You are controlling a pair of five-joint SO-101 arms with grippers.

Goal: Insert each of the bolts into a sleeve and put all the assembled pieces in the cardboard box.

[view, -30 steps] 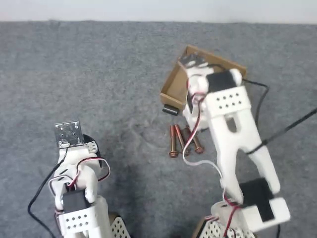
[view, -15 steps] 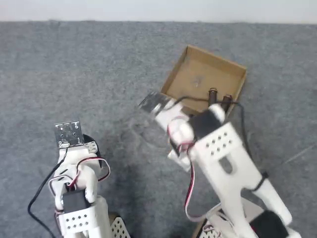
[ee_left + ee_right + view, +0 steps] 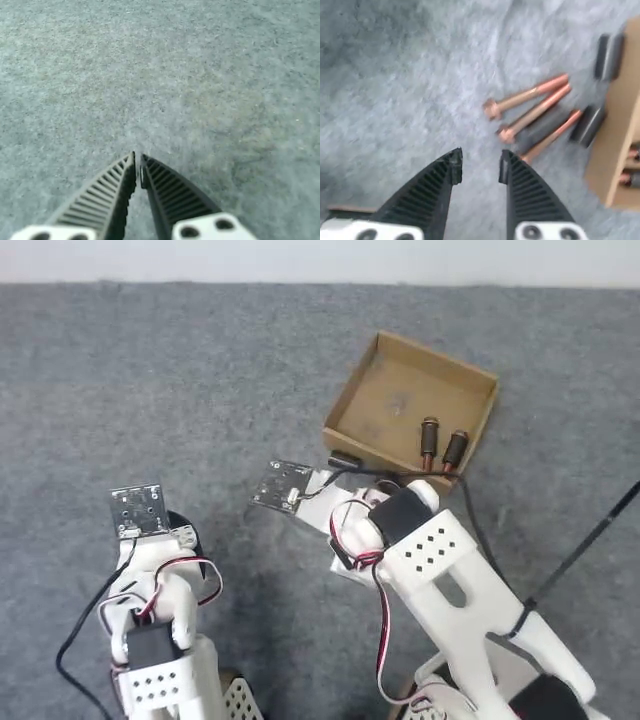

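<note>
- Right tool: jaws part-open, empty, over grey carpeted worktop, near loose parts.
- Left tool: jaws almost closed, empty, well apart from parts.
- Three copper-coloured metal bolts: side by side on worktop, just beside brown cardboard box; short black cylindrical sleeves adjacent.
- Two assembled pieces: inside box.
- Handling (est.): bolts rigid, light, smooth, likely to roll. Grip mid-shank, across axis; leave tip end free for sleeve.
</note>
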